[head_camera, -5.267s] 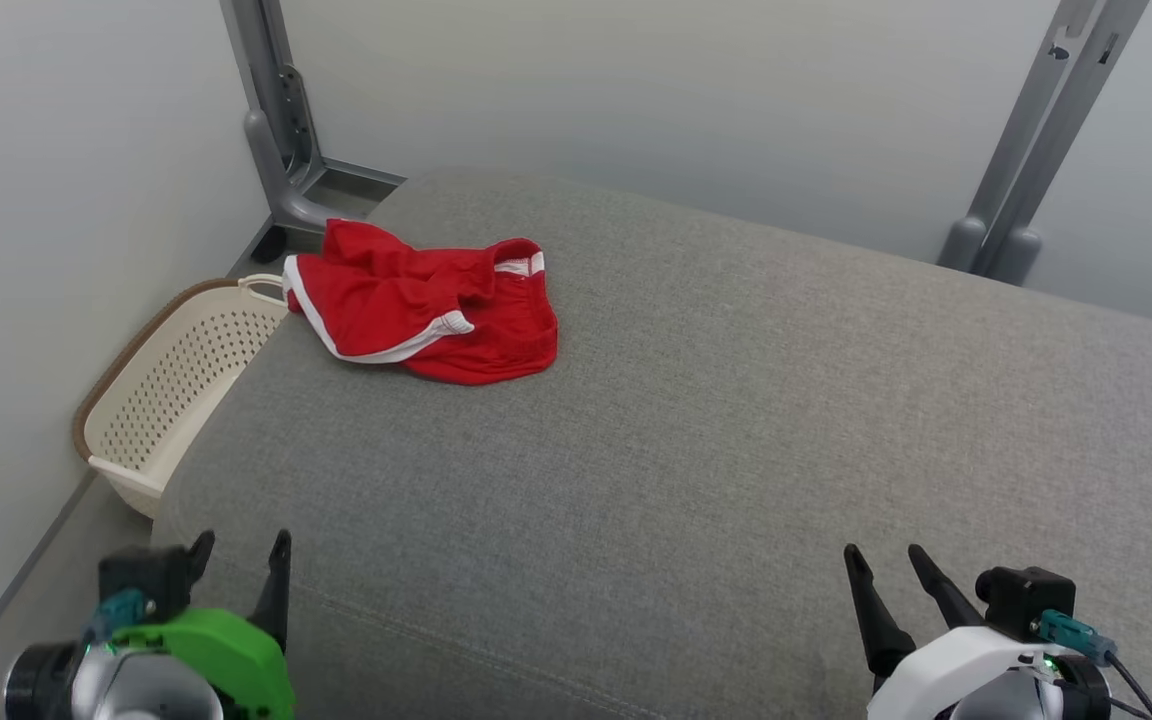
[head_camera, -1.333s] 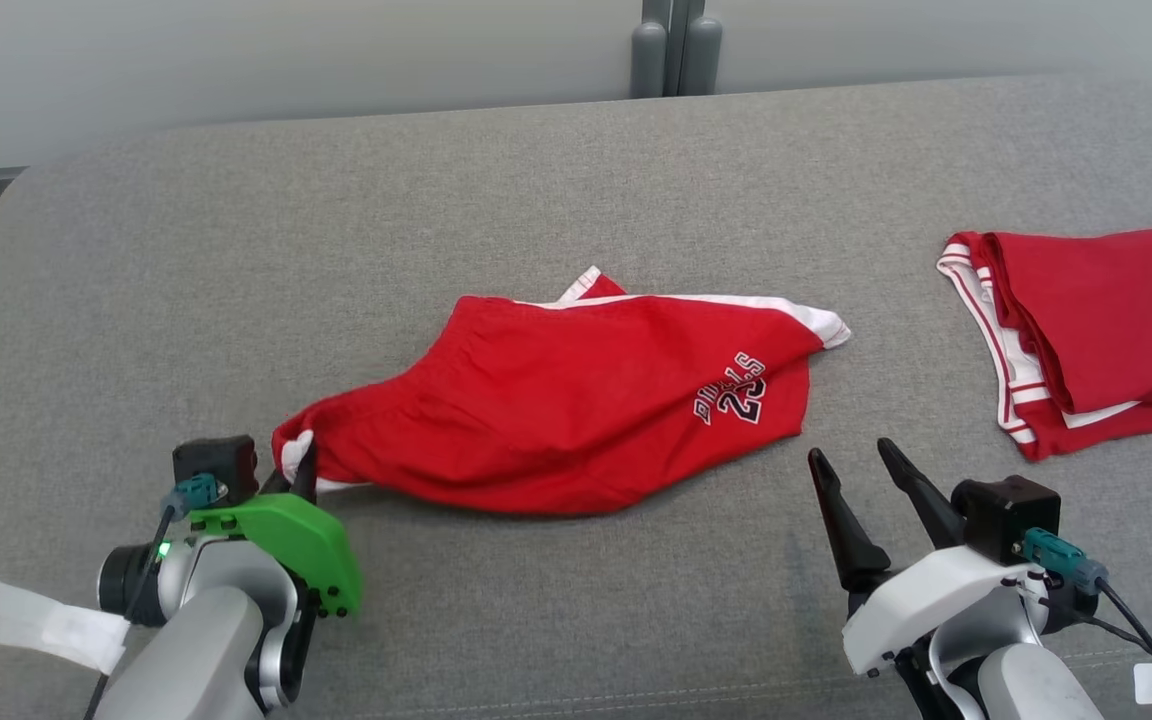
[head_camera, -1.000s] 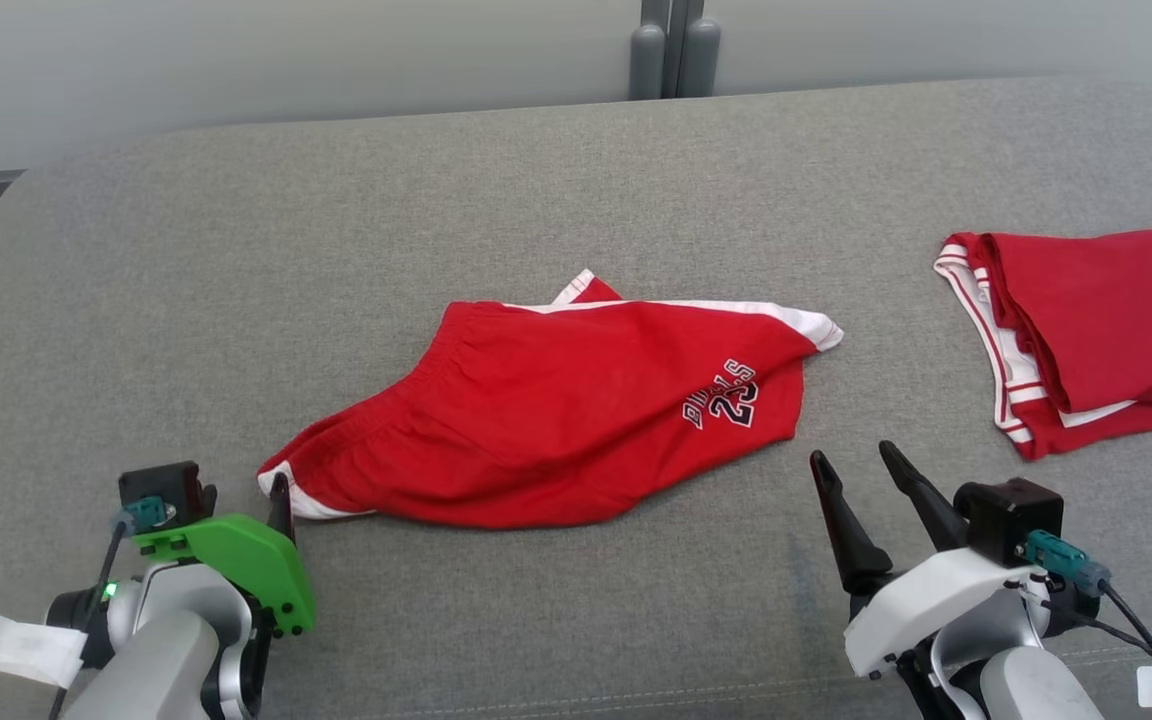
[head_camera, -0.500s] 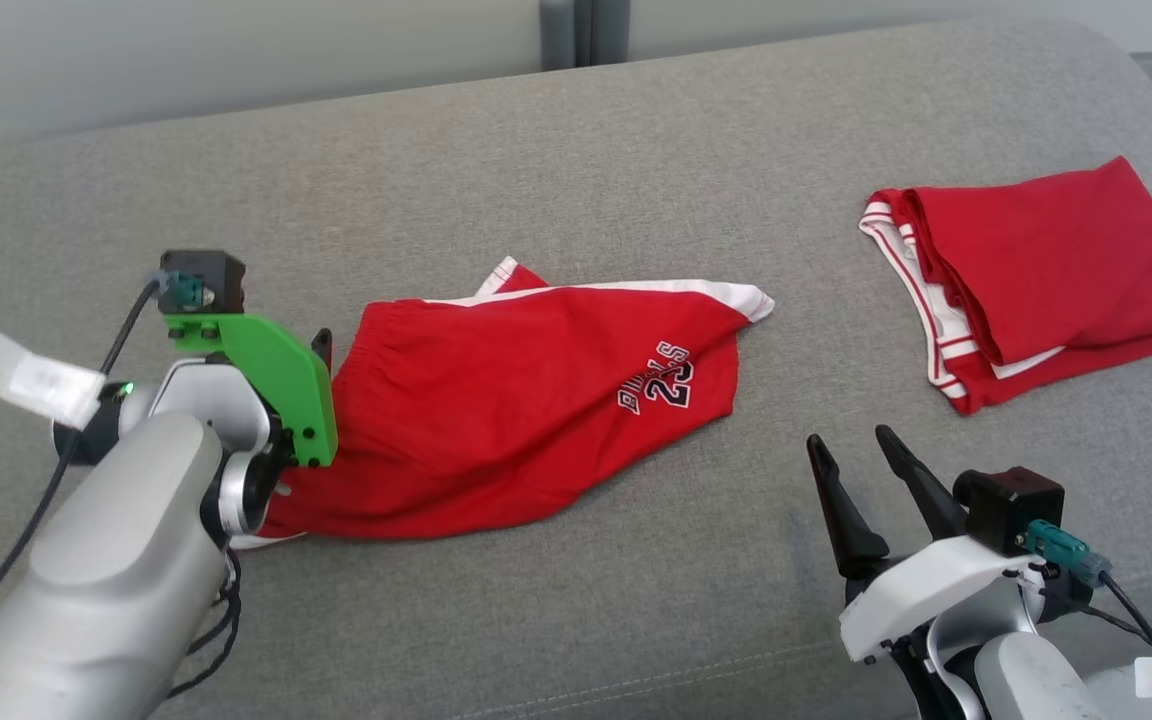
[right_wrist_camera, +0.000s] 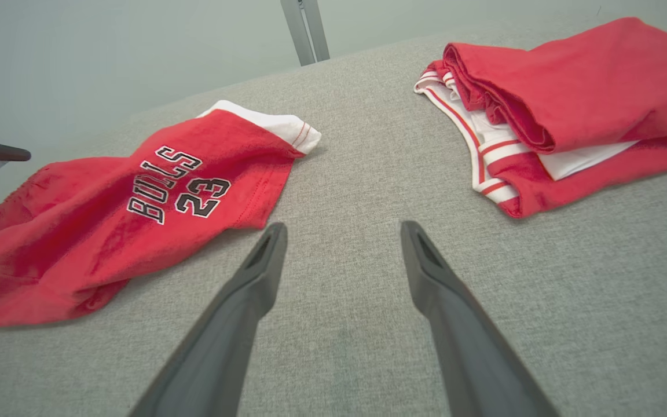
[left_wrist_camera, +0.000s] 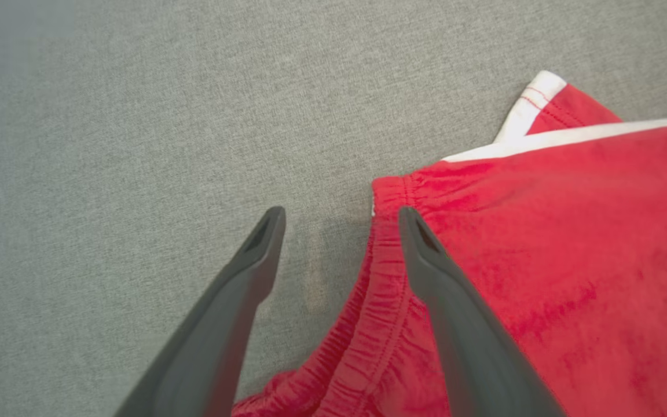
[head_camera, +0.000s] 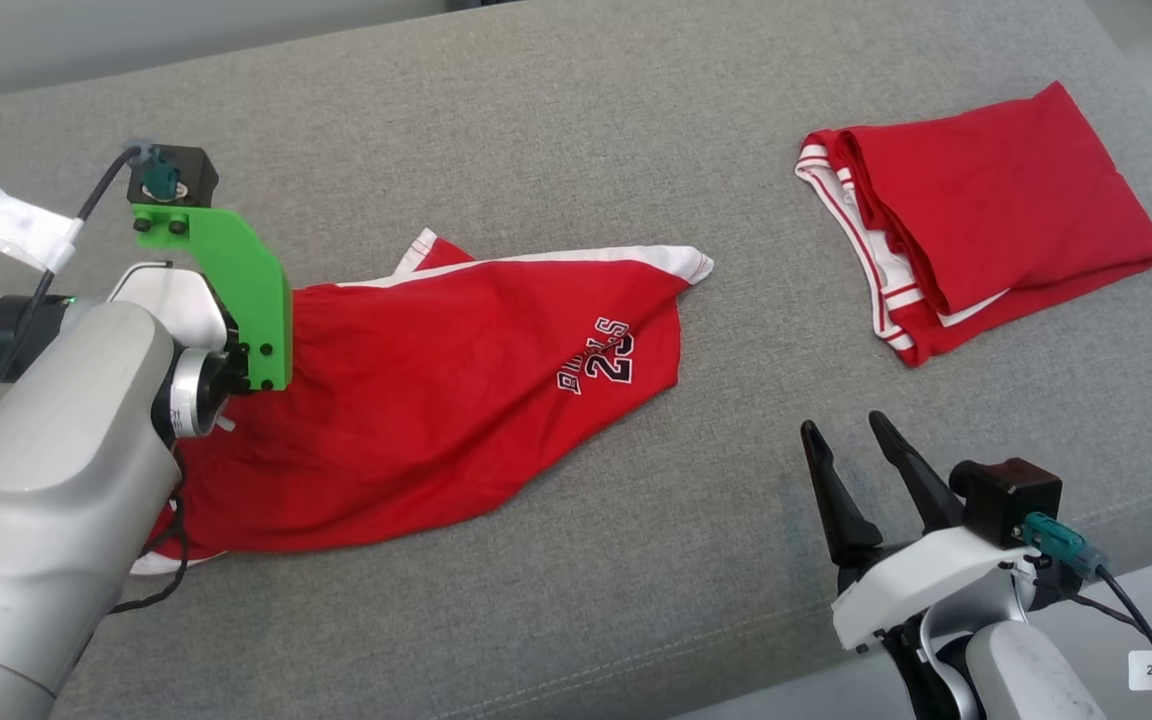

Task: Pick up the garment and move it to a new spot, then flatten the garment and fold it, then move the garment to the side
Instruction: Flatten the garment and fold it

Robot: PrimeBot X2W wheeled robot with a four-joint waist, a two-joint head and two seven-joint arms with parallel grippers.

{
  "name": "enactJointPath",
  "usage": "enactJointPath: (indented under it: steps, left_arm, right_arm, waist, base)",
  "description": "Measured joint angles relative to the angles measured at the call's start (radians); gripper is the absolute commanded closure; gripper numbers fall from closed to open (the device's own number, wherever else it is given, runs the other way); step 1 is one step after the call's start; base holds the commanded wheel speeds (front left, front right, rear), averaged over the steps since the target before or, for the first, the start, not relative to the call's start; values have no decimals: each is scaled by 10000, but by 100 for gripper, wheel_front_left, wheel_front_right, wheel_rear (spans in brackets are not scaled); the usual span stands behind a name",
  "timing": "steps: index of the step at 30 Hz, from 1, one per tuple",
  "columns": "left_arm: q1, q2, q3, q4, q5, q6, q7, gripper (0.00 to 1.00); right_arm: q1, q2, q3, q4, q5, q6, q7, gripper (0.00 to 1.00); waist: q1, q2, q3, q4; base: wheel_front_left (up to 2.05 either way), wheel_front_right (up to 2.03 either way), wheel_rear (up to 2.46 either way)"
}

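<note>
The garment [head_camera: 456,390] is a pair of red shorts with white trim and "BULLS 23" print, lying loosely spread left of centre on the grey cushion [head_camera: 576,110]. My left arm's green bracket [head_camera: 236,280] hangs over its left end and hides the fingers in the head view. In the left wrist view my left gripper [left_wrist_camera: 339,217] is open above the elastic waistband corner of the garment [left_wrist_camera: 542,243], one finger over red cloth, the other over bare cushion. My right gripper [head_camera: 848,432] stands open over bare cushion at the lower right, with the garment [right_wrist_camera: 107,231] off to its left.
A second red garment [head_camera: 986,210], folded with white striped trim showing, lies at the far right; it also shows in the right wrist view [right_wrist_camera: 571,87]. The cushion's front edge [head_camera: 756,680] runs just below my right gripper.
The head camera has swung, shifting the whole picture. My left gripper has left the shorts' near-left corner and moved forward along the waistband to its far end. The right gripper has moved back and to the right over the cushion.
</note>
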Motion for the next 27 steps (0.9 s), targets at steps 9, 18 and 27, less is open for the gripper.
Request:
enactJointPath:
  steps: [9,18,27]
  left_arm:
    - [-124,-79,127,-100,-357,102,439,0]
    - [15,-368,63,-104,-663,-174,447,52]
    - [41,-445,113,-174,-583,-297,-472,100]
  right_arm:
    - [-197,0,19,119,40,0,-171,0]
    - [-292,2,111,234,35,0,-203,0]
    - [-363,2,-19,301,-59,0,-213,0]
  waist:
    - [1,0,501,-185]
    - [1,0,551,-166]
    - [0,0,484,50]
  base:
    - [0,0,0]
    - [0,0,0]
    - [0,0,0]
